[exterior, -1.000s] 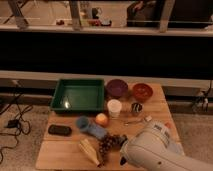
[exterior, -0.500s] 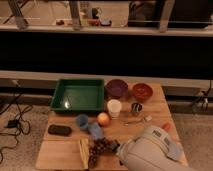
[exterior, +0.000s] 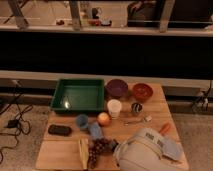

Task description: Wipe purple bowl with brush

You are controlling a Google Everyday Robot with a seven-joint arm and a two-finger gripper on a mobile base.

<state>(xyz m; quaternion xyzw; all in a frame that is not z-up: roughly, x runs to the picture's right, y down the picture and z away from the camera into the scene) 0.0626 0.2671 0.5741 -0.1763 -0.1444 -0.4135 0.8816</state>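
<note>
I'm at the brush-fetching step: my pincer (exterior: 115,145) hovers by the grapes (exterior: 98,147), grip state I cannot tell. Next comes grasping the brush, then reaching the purple bowl (exterior: 117,88).

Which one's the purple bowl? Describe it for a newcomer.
On the light wooden table, find the green rectangular tray at the back. Just right of it sits the round, deep, dark purple bowl; its similar-sized right neighbour is an orange-red bowl. The pincer is near the front edge, away from both.
</note>
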